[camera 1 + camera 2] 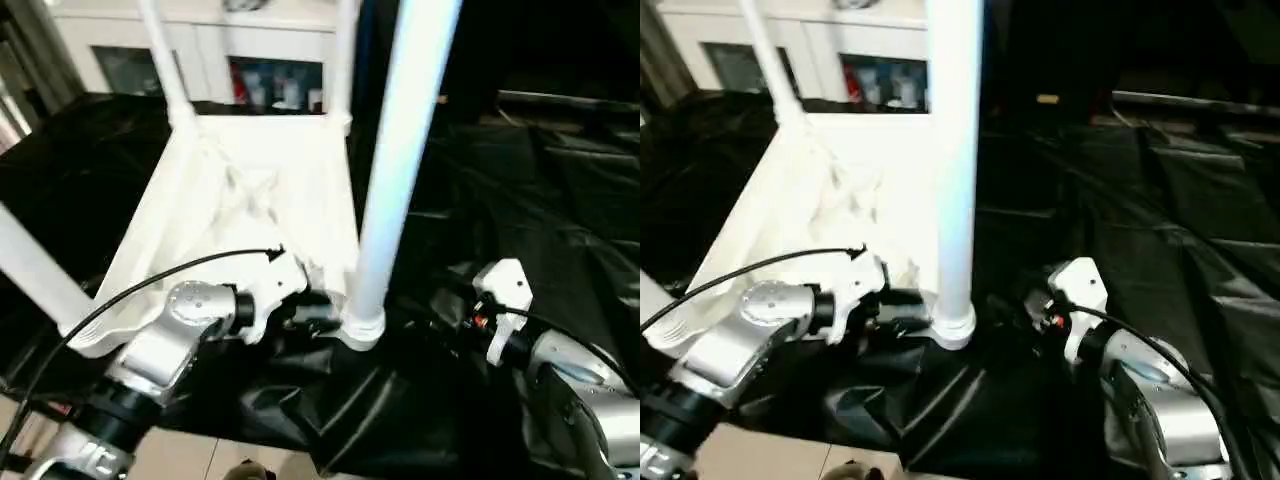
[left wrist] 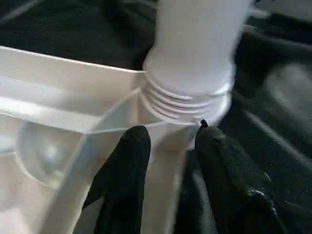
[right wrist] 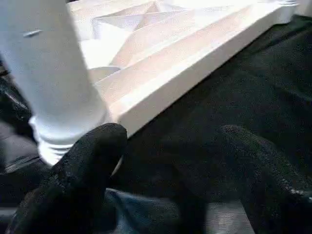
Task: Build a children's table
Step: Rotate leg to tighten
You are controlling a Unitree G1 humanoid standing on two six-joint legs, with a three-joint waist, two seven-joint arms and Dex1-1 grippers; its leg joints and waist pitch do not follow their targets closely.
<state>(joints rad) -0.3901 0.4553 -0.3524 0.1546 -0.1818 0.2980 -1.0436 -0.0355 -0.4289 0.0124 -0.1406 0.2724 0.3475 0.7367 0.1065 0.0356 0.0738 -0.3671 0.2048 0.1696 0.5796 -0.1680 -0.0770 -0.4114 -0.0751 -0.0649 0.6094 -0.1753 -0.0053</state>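
Observation:
The white tabletop (image 1: 250,200) lies upside down on the black-draped table, its ribbed underside facing up. Several white legs stand in its corner sockets. The nearest leg (image 1: 400,150) rises from the near right socket (image 2: 187,105), where its threaded base shows. My left gripper (image 2: 168,141) is at that corner, open, with one black finger (image 2: 131,146) over the tabletop's rim and the other beside the socket. My right gripper (image 3: 170,146) hovers open over the black cloth just right of the same leg (image 3: 48,73), holding nothing.
Crumpled black cloth (image 1: 540,200) covers the work table to the right and front. A white cabinet (image 1: 270,60) with glass doors stands behind the tabletop. A strip of pale floor (image 1: 200,460) shows below the table's near edge.

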